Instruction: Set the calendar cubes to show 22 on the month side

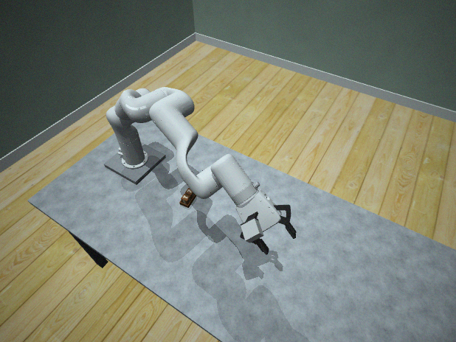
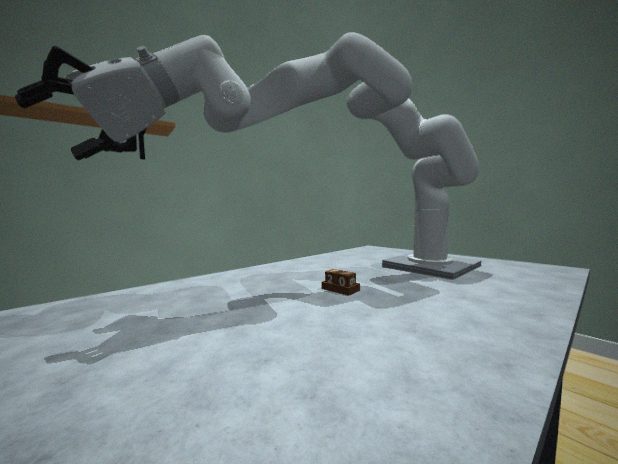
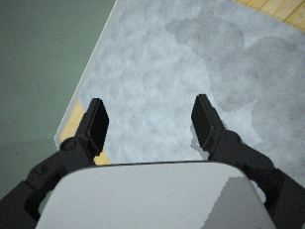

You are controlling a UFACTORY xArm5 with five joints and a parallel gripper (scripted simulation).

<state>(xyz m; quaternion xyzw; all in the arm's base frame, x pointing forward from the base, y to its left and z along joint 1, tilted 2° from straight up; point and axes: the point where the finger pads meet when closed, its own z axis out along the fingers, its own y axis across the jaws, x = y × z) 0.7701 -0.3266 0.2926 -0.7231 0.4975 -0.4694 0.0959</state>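
Your arm [image 1: 173, 121] [image 2: 300, 80] reaches out from the base corner, its claw [image 1: 281, 246] [image 2: 52, 124] [image 3: 150, 107] spread wide, high above the bench [image 1: 350, 273] [image 2: 320, 390] [image 3: 149, 63]; the calendar [image 1: 187, 199] [image 2: 340, 283] sits between its long edges, nearer the base end.

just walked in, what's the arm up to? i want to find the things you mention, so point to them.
The xArm's end effector [image 1: 281, 245] [image 2: 56, 124] [image 3: 150, 107] is open, holding nothing, well above the table [image 1: 332, 287] [image 2: 350, 390] [image 3: 149, 58]. The calendar's tray [image 1: 187, 205] [image 2: 340, 287] sits on the table with its cubes in it; the side facing the exterior camera shows a 2 and a 0. The job is to make it 22.
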